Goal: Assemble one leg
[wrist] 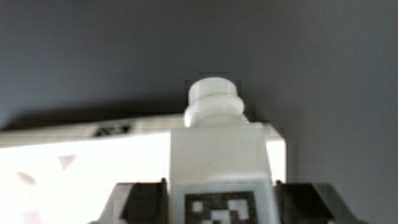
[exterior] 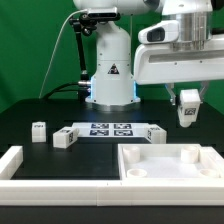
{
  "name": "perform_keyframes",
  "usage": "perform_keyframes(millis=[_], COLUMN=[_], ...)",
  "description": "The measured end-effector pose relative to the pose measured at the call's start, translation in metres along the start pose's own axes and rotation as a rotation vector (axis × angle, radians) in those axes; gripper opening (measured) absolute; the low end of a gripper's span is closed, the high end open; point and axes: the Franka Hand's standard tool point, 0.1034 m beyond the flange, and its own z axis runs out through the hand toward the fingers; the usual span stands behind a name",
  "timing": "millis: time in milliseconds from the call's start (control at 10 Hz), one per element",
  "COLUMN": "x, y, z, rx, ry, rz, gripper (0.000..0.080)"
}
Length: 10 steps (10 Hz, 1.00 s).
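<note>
At the exterior view's lower left lies a white rail (exterior: 12, 165). Left of centre stand a spare post (exterior: 38, 130) and a second post (exterior: 63, 138), then the marker board (exterior: 110, 130). At the lower right is the white tray part (exterior: 170, 168). Higher at the right, the gripper (exterior: 187, 103) pinches the leg (exterior: 187, 117), off the table.

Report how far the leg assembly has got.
Done: one leg is picked up, clamped in the gripper, clear of the table. In hand: it hangs above the table behind the white tray part. Left: seating it in the tray part; other legs wait on the table.
</note>
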Motion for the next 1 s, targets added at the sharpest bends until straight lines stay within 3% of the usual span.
perform_keyframes(millis=[400, 500, 700, 900, 1000], x=[-0.006, -0.002, 0.036, 0.066, 0.063], y=[-0.014, -0.015, -0.012, 0.001, -0.002], z=[0.004, 0.008, -0.007, -0.001, 0.0], rx=[0.061, 0.052, 0.035, 0.01, 0.014], ry=[0.366, 0.38, 0.421, 0.443, 0.439], rz=[-0.03, -0.081, -0.153, -0.2, -0.199], gripper=[0.0288, 0.0288, 0.0288, 0.0288, 0.0288])
